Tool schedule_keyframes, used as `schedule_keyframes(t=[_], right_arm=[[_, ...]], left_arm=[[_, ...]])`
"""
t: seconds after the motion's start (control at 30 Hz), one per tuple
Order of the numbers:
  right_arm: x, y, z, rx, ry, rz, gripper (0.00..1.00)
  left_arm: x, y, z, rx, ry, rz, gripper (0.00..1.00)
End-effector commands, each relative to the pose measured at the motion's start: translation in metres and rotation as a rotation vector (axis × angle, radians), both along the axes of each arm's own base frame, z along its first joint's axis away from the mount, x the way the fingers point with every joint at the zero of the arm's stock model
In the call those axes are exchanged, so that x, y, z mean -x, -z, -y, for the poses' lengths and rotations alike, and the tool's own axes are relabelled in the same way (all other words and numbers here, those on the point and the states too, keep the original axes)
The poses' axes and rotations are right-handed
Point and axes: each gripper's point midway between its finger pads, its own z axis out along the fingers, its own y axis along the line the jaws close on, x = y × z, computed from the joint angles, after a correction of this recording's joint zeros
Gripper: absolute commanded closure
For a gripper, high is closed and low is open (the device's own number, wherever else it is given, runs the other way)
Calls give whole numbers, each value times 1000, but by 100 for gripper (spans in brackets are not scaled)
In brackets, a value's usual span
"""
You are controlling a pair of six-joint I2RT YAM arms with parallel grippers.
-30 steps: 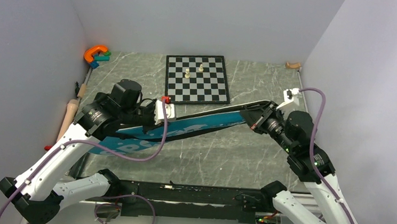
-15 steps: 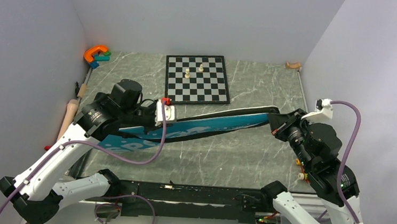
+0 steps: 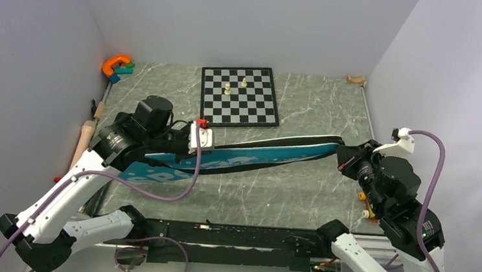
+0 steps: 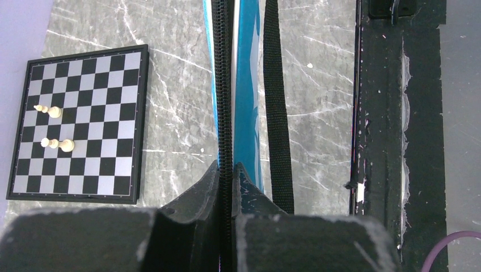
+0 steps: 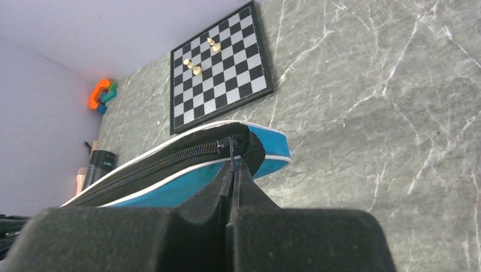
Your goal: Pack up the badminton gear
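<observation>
we hold the bag (image 3: 250, 157) lengthwise between the arms: left gripper (image 4: 226, 169) closed on its zipper edge (image 4: 225, 85), right gripper (image 5: 234, 166) pinching the zipper pull (image 5: 231, 148) at the right end.

Bright, even light with soft shadows (wrist-view foregrounds are blurred).

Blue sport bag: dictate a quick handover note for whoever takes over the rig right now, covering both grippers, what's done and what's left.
Left gripper: shut on the blue bag, pinching its zipped edge and holding it edge-up between the arms.
Right gripper: shut on the zipper pull at the bag end nearest that arm.
Done: the zip looks closed along all its visible length. No rackets or shuttlecocks show outside the bag.
Left: probably seat the pull fully, let go and lay the bag down.
A black cylinder at the far left of the right wrist view may be the tube, but it is too small to tell.
</observation>
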Motion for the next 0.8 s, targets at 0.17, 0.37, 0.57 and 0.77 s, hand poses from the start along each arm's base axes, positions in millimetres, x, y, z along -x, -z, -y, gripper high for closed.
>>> schedule_keyframes(t=[0.17,0.37,0.57,0.77], right_arm=[[7,-43,38,36,155,112,66],[6,-80,27,3,94,188,33],[-14,-60,0,8,12,124,33],[-29,-18,-22,-7,-45,43,33]], left_arm=[[-5,-35,2,42,-7,86,100],[-1,-30,19,-10,27,106,100],[-1,-24,45,-41,83,66,100],[-8,-6,73,-76,102,13,100]])
